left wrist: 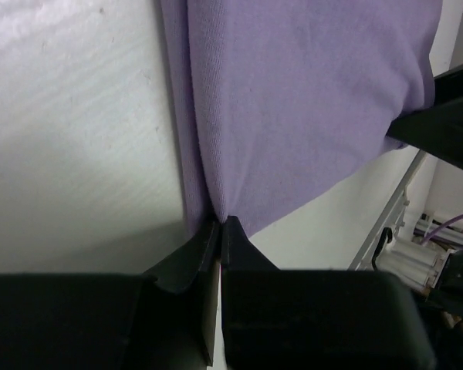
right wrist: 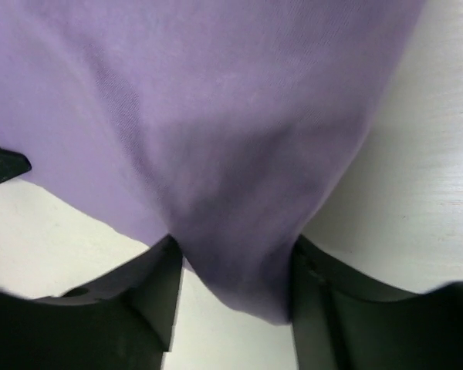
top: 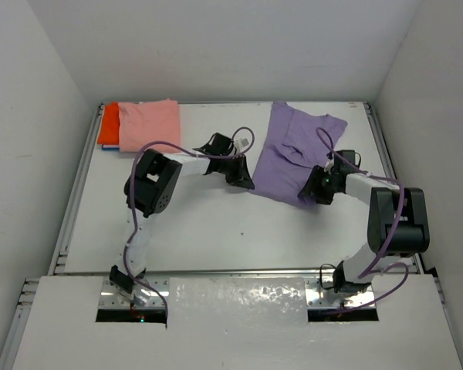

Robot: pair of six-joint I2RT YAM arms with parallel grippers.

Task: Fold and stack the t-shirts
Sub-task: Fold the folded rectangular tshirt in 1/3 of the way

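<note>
left gripper point(left wrist: 220, 225): clenched near the table point(top: 216, 223) middle. tips meet on a thin fold of the purple shirt point(top: 293, 150) at its near left corner.
right gripper point(right wrist: 233, 247): toward the table's right side, at the shirt's near right edge. jaws stand apart with a thick bunch of cloth between them, touching both inner faces. cannot tell if it is truly pinched.
purple shirt: spread on the table's far right part, rumpled mid-body, one sleeve out toward the far right corner.
pink shirt point(top: 149, 123): folded, table's far left corner, lying on the orange shirt point(top: 108, 123), which shows only as a strip at its left.
step, as i judge it: last shirt, near hem taken to drag the shirt nearer and straighten it before folding.
risk, left: the bite sits on the very edge and could slip out on lifting.
risk, right: a loose or many-layered bunch could drop or drag extra cloth, leaving the shirt crooked.
risk, both: uneven lift would skew the hem.
</note>
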